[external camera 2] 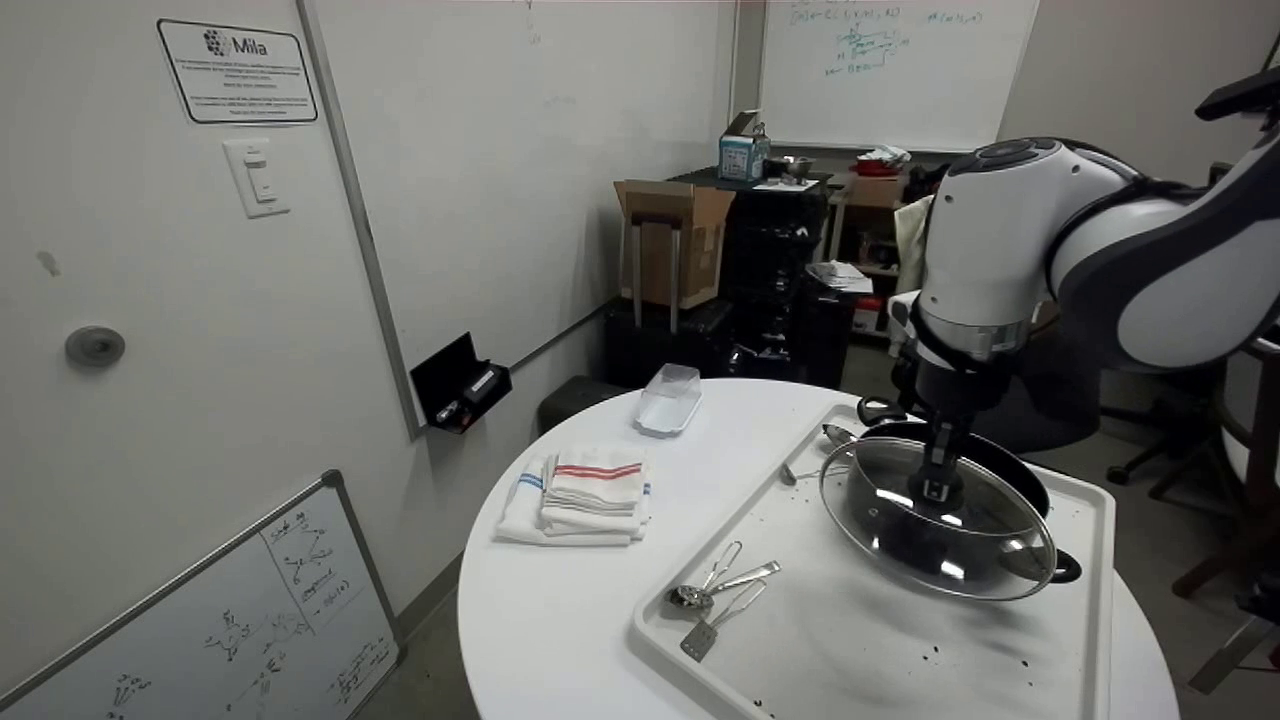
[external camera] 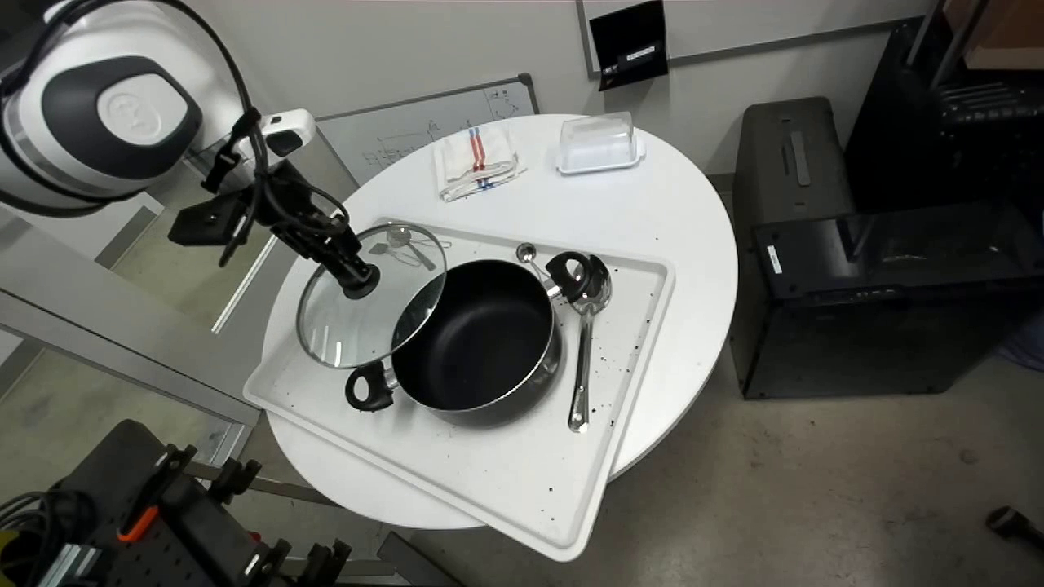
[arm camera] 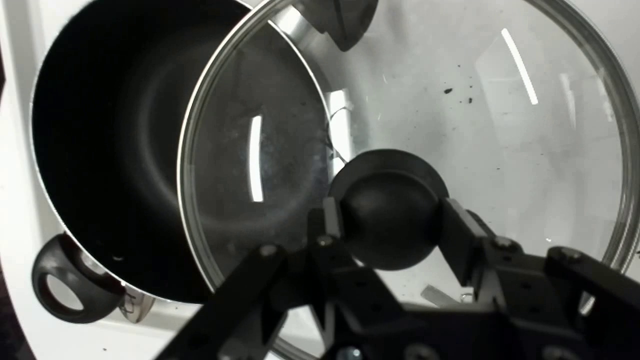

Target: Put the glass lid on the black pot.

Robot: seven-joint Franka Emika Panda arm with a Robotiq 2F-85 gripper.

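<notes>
I see the gripper (arm camera: 392, 217) clamping the knob (arm camera: 389, 207), lid (external camera: 371, 318) overlapping the pot (external camera: 485, 338) towards ten o'clock in an exterior view.

White robot arm (external camera 2: 1095, 235) bent, wrist (external camera 2: 965, 340) pointing down, jaws clamped partway apart

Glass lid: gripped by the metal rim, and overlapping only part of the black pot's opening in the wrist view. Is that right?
Not by the metal rim: the wrist view shows the gripper holding the glass lid by its dark centre knob. The rest stands: it overlaps only part of the opening of the black pot there.
</notes>
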